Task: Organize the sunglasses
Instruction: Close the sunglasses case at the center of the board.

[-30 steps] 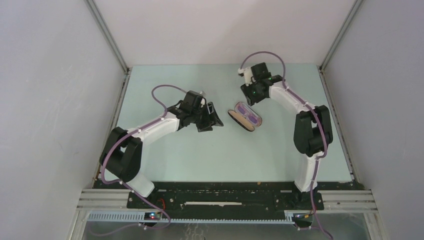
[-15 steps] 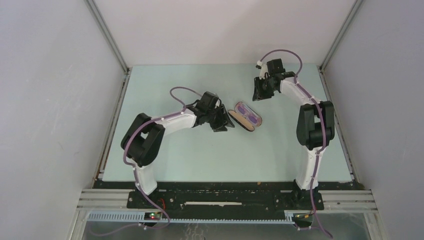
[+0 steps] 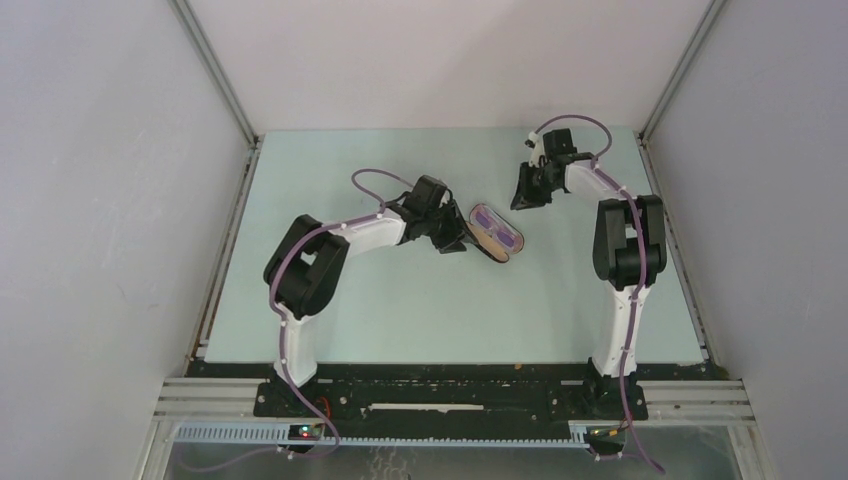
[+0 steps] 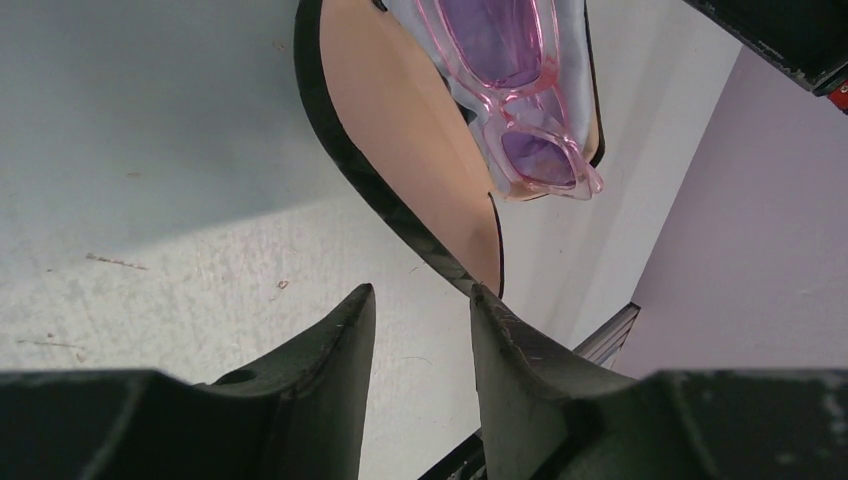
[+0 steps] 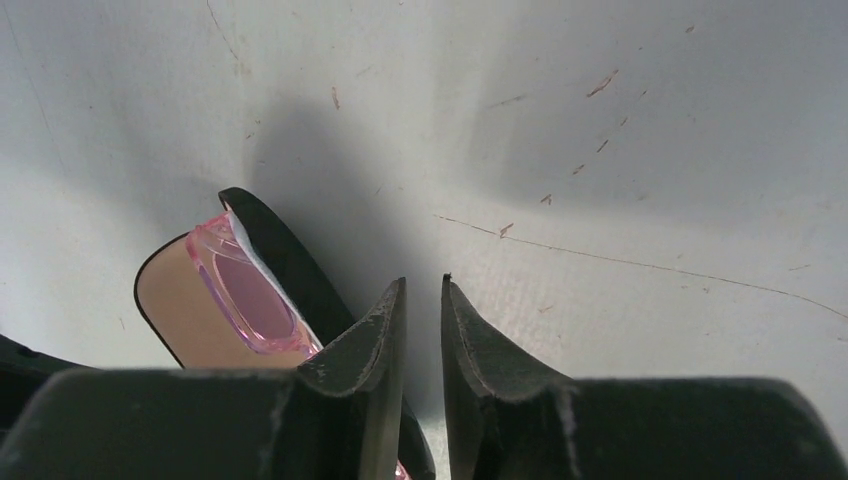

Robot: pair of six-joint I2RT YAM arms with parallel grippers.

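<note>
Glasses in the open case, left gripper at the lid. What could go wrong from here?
The left gripper sits at the lid edge of the case; a push may slide it rather than fold it shut.
The sunglasses seem to overhang the rim at one end; closing may pinch the frame.

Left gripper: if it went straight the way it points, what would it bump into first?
Probably the open case. Its black edge lies just beyond the tips of the left gripper. The pink sunglasses lie farther on, inside it. Depth is hard to judge here.
</note>
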